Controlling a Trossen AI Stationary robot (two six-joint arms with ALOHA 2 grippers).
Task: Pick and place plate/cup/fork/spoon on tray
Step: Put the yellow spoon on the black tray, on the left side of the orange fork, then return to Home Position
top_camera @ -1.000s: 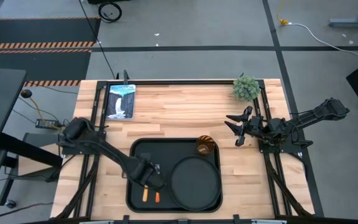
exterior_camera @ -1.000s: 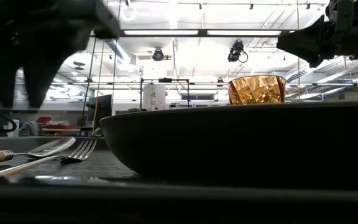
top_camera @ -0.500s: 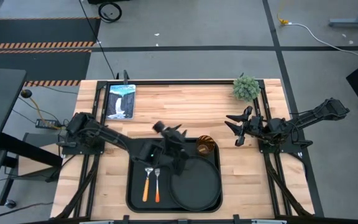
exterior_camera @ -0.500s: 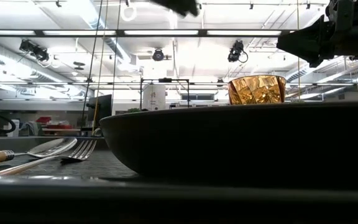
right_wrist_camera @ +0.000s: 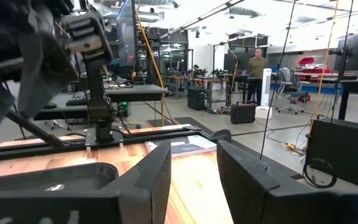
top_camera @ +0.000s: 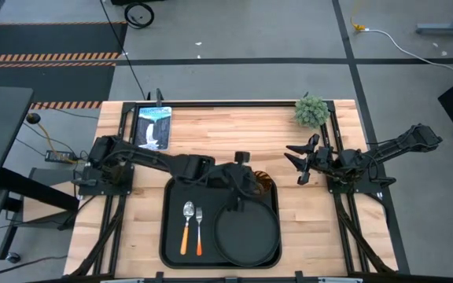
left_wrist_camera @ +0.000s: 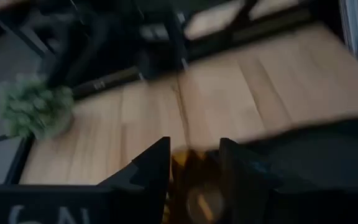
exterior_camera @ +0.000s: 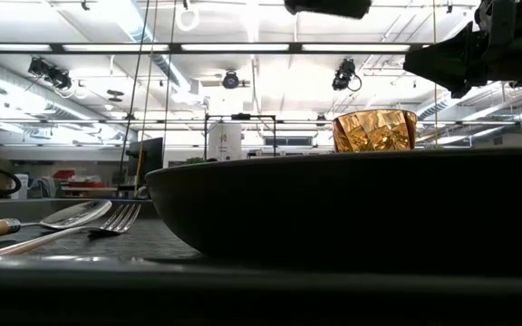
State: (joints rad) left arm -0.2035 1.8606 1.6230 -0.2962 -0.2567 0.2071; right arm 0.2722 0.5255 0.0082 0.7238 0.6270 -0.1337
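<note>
The black tray (top_camera: 167, 236) lies at the table's near middle. On it are the round black plate (top_camera: 247, 234) on the right, the amber cup (top_camera: 265, 187) at the far right corner, and the spoon (top_camera: 187, 224) and fork (top_camera: 199, 228) side by side on the left, handles toward the near edge. My left gripper (top_camera: 248, 185) is open and hovers above the tray right next to the cup. The cup shows beyond its fingers in the left wrist view (left_wrist_camera: 190, 186). In the low view the gripper (exterior_camera: 329, 7) is well above the cup (exterior_camera: 374, 131). My right gripper (top_camera: 296, 163) is open and waits above the table's right side.
A small green plant (top_camera: 311, 112) stands at the far right corner. A picture book (top_camera: 152, 127) lies at the far left. Bare wood lies beyond the tray and to both its sides. A person (right_wrist_camera: 255, 62) stands far off in the room.
My left gripper has risen from over the fork and spoon at the tray's left and has swung toward the far right, to the cup. The fork and spoon lie still on the tray. My right arm has kept still.
</note>
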